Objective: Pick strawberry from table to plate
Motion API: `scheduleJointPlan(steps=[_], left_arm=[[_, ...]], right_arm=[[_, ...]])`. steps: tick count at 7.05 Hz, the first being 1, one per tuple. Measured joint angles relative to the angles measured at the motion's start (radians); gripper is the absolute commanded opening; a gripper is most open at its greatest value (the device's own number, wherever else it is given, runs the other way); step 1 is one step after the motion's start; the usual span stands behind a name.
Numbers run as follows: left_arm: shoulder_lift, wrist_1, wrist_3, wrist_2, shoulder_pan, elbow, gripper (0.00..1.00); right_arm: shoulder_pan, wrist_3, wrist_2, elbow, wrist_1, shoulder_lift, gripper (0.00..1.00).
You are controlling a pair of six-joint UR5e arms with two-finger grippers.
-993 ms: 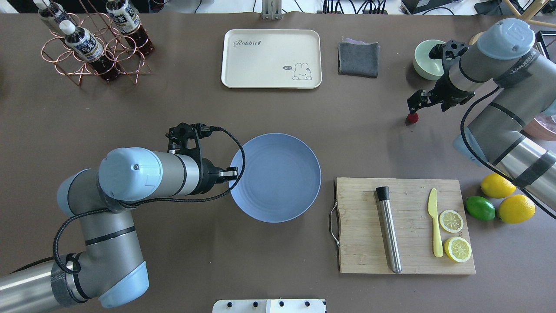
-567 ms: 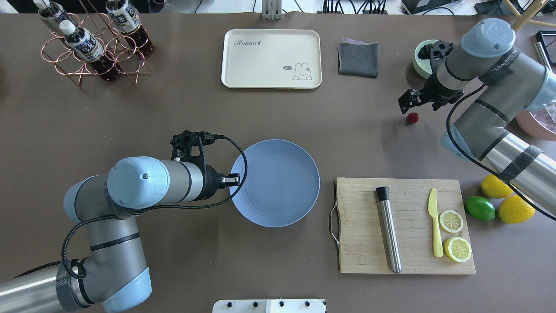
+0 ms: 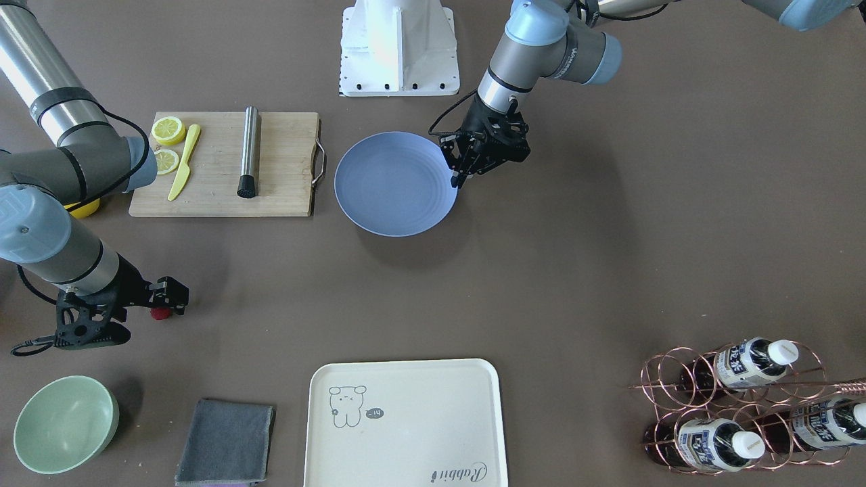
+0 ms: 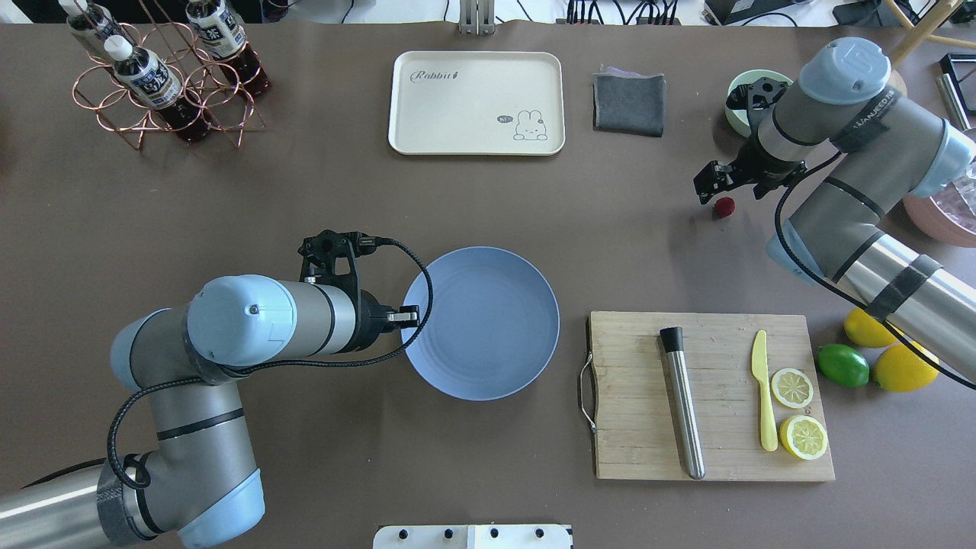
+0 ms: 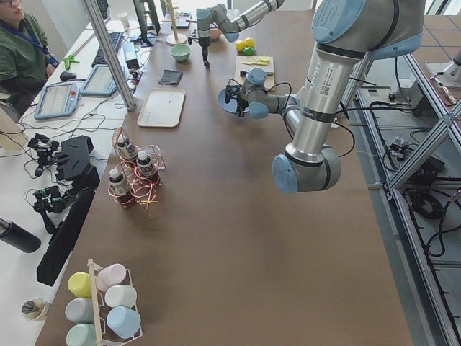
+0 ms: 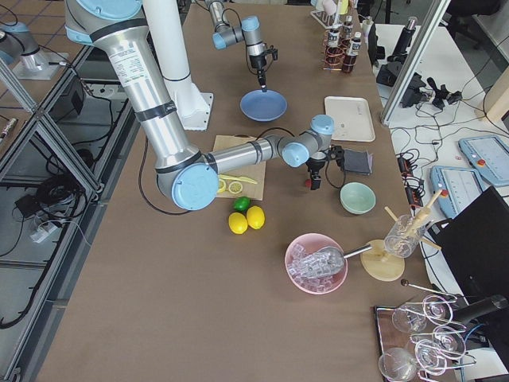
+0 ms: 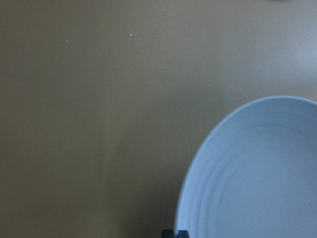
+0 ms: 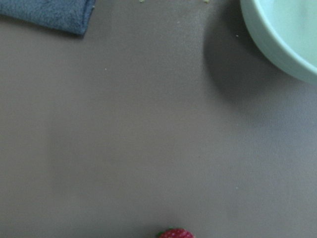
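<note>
The small red strawberry [image 4: 724, 205] lies on the brown table [image 4: 305, 191] at the far right, also visible in the front view [image 3: 160, 313] and at the bottom edge of the right wrist view [image 8: 174, 233]. My right gripper [image 4: 711, 185] hovers just beside and above it, open, holding nothing. The blue plate [image 4: 488, 328] is held a little above mid-table. My left gripper [image 4: 409, 314] is shut on the plate's left rim, and its dark fingertips [image 7: 175, 233] show at the plate's edge [image 7: 198, 163].
A wooden cutting board [image 4: 633, 427] carries a steel muddler, a yellow knife and lemon slices. Lemons and a lime [image 4: 842, 365] lie to its right. A green bowl [image 3: 64, 423], grey cloth [image 4: 629, 103], cream tray [image 4: 476, 103] and bottle rack [image 4: 164, 72] line the far side.
The right gripper has shifted a little left and down toward the strawberry, which stayed put on the table. The left arm and the plate have moved slightly toward the robot.
</note>
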Motion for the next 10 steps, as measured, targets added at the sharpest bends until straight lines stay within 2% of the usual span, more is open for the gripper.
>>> scheduleJointPlan(steps=[1, 2, 3, 5, 7, 10], left_arm=[[0.002, 0.000, 0.001, -0.001, -0.001, 0.000, 0.00], [0.003, 0.001, 0.001, -0.001, -0.002, 0.001, 0.89], [0.005, 0.001, 0.002, 0.001, -0.003, 0.003, 0.97], [0.009, -0.001, 0.002, 0.042, 0.005, 0.014, 0.98], [0.006, -0.004, 0.000, 0.064, 0.019, 0.018, 0.98], [0.005, -0.005, 0.001, 0.065, 0.015, 0.015, 0.98]], right_arm=[[-0.002, 0.001, 0.001, -0.002, 0.000, -0.001, 0.86], [-0.004, 0.001, 0.001, -0.004, 0.000, -0.001, 0.58], [-0.005, 0.001, 0.001, -0.006, 0.000, -0.001, 0.38], [-0.007, 0.001, 0.002, -0.007, 0.005, -0.003, 0.32], [-0.008, 0.001, 0.001, -0.007, 0.016, -0.006, 0.02], [-0.009, 0.000, 0.002, -0.006, 0.020, 0.007, 0.00]])
